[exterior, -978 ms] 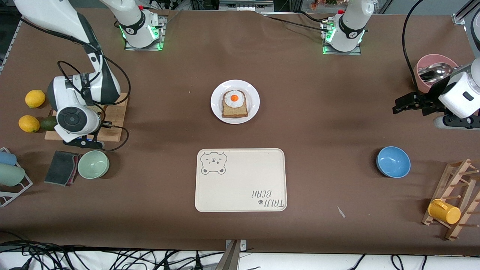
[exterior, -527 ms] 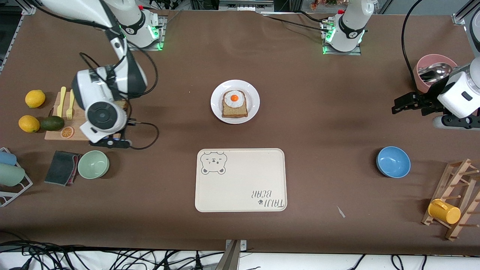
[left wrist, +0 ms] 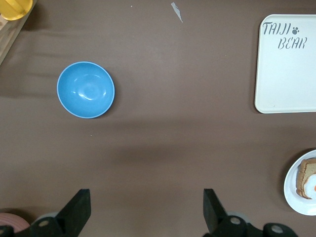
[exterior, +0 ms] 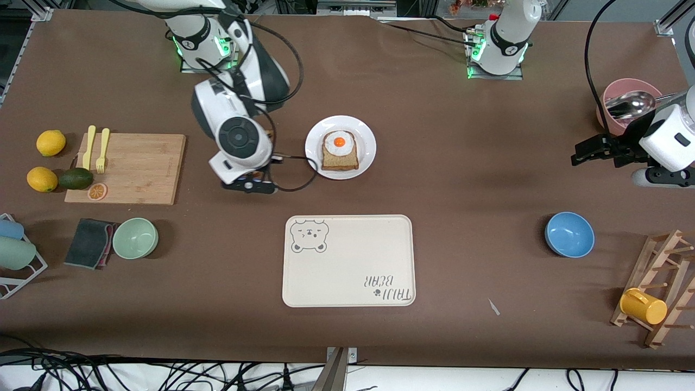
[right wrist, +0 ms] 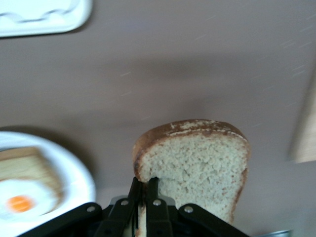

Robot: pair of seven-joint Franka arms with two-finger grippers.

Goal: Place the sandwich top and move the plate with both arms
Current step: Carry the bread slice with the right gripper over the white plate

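Note:
The white plate sits mid-table and carries a bread slice topped with a fried egg. My right gripper is shut on the crust edge of the sandwich top, a plain tan slice held upright. The right wrist hangs over the table beside the plate, toward the right arm's end, and hides the slice in the front view. The plate shows close by in the right wrist view. My left gripper is open and empty, waiting over the left arm's end beside a pink bowl.
A cream bear tray lies nearer the camera than the plate. A wooden board with yellow cutlery, lemons, an avocado, a green bowl and a folded dark cloth sit at the right arm's end. A blue bowl and a mug rack sit at the left arm's end.
The right arm has swung from over the wooden board toward the plate, carrying the slice. The left arm has stayed in place.

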